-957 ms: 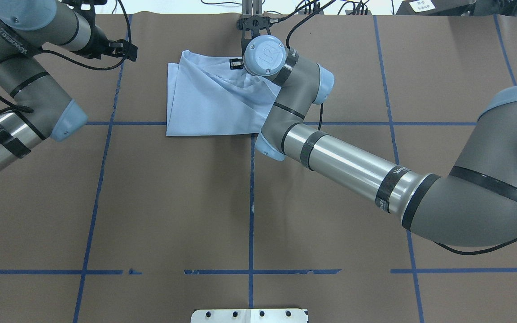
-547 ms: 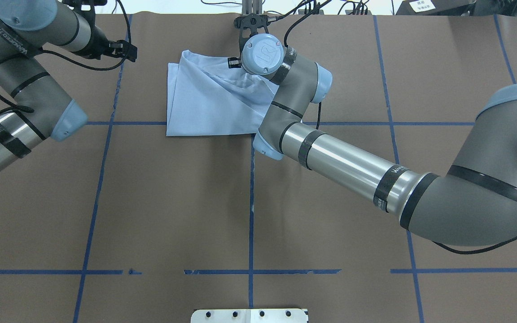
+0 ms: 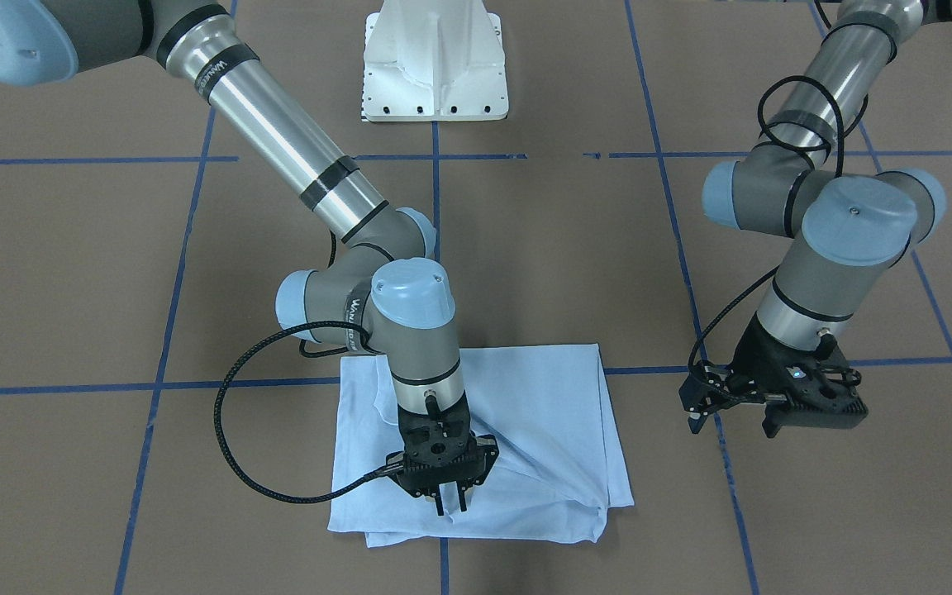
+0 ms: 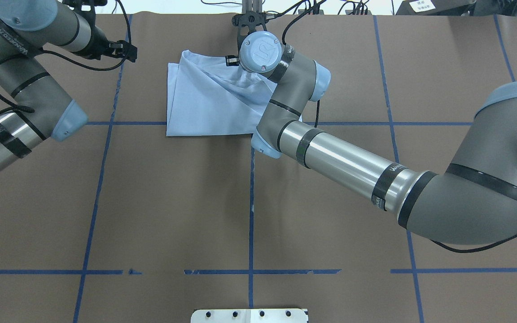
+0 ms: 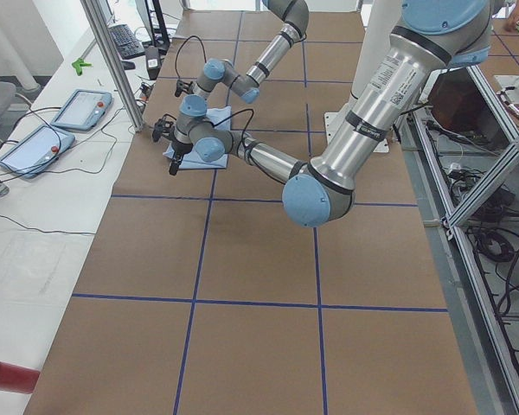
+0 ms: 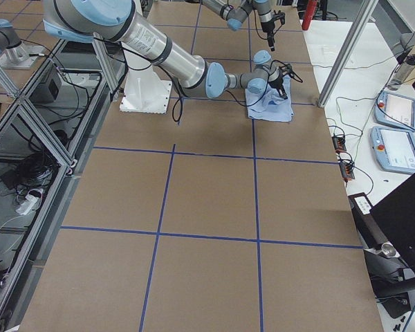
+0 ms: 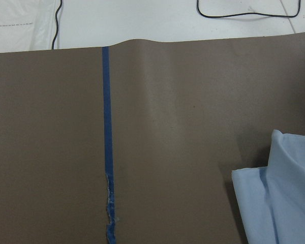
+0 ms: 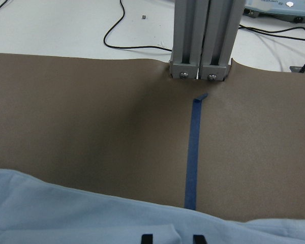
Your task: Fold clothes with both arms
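**Right pincer hovering over the folded shirt**

The light blue thin-fabric T-shirt [image 4: 204,103] is lying folded into a rough rectangle on the brown paper-covered table [image 4: 249,202], near its far middle edge. The right black two-finger gripper [image 3: 452,502] is pointing down and hovering just above the fabric. The left black gripper [image 3: 732,423] is hovering beside the shirt, fingers spread, gripping nothing.

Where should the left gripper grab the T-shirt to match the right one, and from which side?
Take the T-shirt at its far corner nearest the left gripper, coming in from the robot's left side. That corner lies bare and slightly lifted in the left wrist view, while the right gripper hovers over the shirt, so both ends could rise together.
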Robot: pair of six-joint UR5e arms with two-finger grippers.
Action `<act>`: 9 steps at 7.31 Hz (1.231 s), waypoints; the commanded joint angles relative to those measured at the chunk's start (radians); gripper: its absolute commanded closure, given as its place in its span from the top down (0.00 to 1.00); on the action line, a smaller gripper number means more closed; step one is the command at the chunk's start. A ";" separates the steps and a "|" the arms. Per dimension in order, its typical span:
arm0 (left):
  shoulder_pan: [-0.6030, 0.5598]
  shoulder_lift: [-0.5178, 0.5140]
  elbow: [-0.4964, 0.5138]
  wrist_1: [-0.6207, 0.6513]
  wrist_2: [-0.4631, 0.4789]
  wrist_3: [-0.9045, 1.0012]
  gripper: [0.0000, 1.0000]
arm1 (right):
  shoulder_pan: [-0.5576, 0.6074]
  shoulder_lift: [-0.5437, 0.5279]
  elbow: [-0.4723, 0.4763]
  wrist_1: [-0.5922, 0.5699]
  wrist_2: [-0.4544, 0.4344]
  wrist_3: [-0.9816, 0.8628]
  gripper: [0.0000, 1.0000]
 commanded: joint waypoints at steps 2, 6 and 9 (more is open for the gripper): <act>0.000 -0.001 0.001 0.000 0.000 -0.002 1.00 | 0.009 0.003 0.038 -0.082 0.030 0.004 0.99; -0.002 0.000 -0.007 0.002 0.000 -0.008 1.00 | 0.024 -0.216 0.481 -0.408 0.131 -0.011 1.00; -0.002 0.004 -0.007 0.002 0.000 -0.012 1.00 | 0.024 -0.319 0.656 -0.612 0.245 -0.006 1.00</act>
